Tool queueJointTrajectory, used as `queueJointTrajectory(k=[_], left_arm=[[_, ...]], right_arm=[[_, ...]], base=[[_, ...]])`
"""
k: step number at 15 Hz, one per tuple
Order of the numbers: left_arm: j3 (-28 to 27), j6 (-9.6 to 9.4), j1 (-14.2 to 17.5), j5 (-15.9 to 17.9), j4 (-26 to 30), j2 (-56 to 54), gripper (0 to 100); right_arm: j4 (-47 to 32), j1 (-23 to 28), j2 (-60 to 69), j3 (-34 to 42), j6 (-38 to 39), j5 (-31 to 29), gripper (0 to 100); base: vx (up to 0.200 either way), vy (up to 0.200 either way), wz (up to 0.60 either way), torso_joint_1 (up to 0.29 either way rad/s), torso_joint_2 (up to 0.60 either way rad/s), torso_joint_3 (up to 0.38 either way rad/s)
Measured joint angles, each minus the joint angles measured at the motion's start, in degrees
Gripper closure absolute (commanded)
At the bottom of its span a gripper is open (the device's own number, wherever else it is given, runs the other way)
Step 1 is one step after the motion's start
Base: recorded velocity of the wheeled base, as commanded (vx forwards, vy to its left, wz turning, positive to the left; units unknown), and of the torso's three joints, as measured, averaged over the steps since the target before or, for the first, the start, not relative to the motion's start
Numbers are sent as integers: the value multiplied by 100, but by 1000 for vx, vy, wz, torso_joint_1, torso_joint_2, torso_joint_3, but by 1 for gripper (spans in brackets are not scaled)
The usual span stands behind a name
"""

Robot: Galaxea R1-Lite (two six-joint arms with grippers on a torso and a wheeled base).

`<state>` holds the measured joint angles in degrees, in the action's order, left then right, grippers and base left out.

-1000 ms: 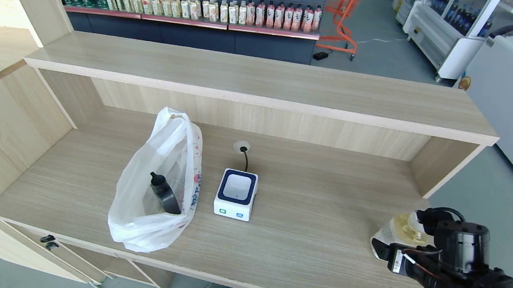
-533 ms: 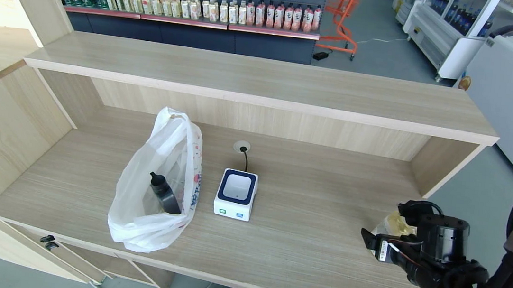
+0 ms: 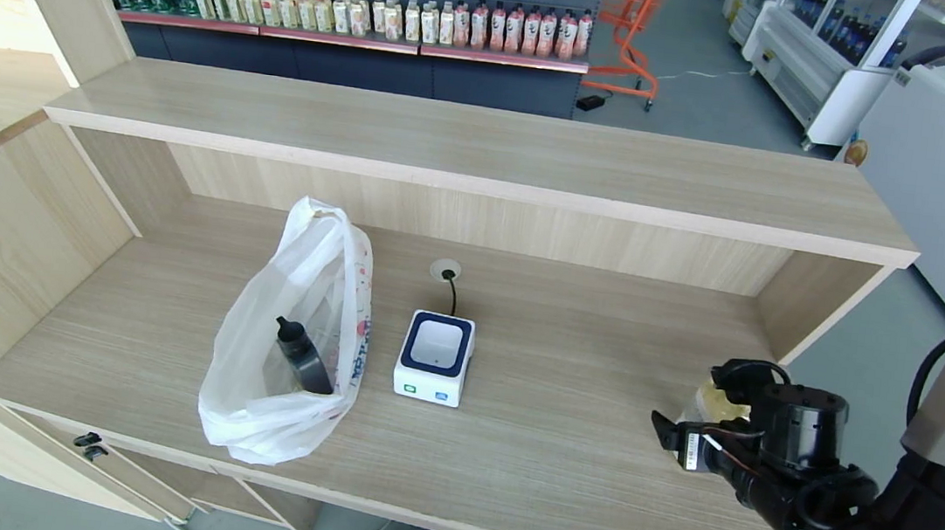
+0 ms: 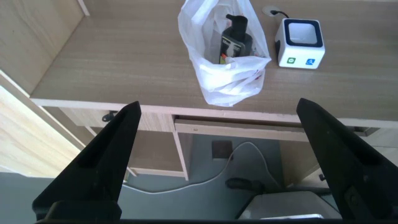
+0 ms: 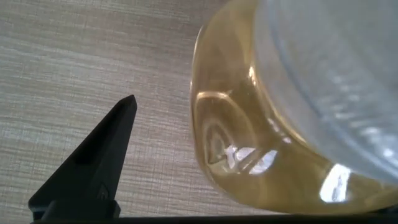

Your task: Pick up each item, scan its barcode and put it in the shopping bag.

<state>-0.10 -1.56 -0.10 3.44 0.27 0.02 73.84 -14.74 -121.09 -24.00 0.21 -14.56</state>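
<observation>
A clear bottle of yellowish liquid [image 3: 709, 402] sits between the fingers of my right gripper [image 3: 692, 418], which is still open around it just above the right end of the counter. In the right wrist view the bottle [image 5: 280, 124] looms large beside one black finger [image 5: 93, 168]. The white shopping bag [image 3: 288, 351] stands open on the left part of the counter with a black bottle [image 3: 303, 357] inside. The white scanner [image 3: 434, 357] is right of the bag. My left gripper [image 4: 219, 109] hangs open, off the counter's front edge, looking down on the bag [image 4: 227, 68] and scanner [image 4: 300, 42].
The wooden counter [image 3: 576, 451] has a raised back ledge [image 3: 484, 152] and side walls. A cable runs from the scanner to a grommet [image 3: 445, 270]. Drawers [image 4: 236, 134] lie under the front edge. Store shelves and freezers stand far behind.
My right gripper has moved leftward over the counter, toward the scanner. The bag, the scanner and the black bottle have stayed put.
</observation>
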Motion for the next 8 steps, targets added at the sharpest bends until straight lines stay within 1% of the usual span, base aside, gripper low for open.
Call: queueJointTrajectory(k=[4,8], left_arm=[[0,-2,0,0,-2,0,0],[5,-2,0,0,-2,0,0]], right_arm=[[107,-11,-104,-121,-193,180,100],[294,5,-138,-201,-456,173,100]], base=[[0,0,0,0,0,0],[0,0,0,0,0,0]])
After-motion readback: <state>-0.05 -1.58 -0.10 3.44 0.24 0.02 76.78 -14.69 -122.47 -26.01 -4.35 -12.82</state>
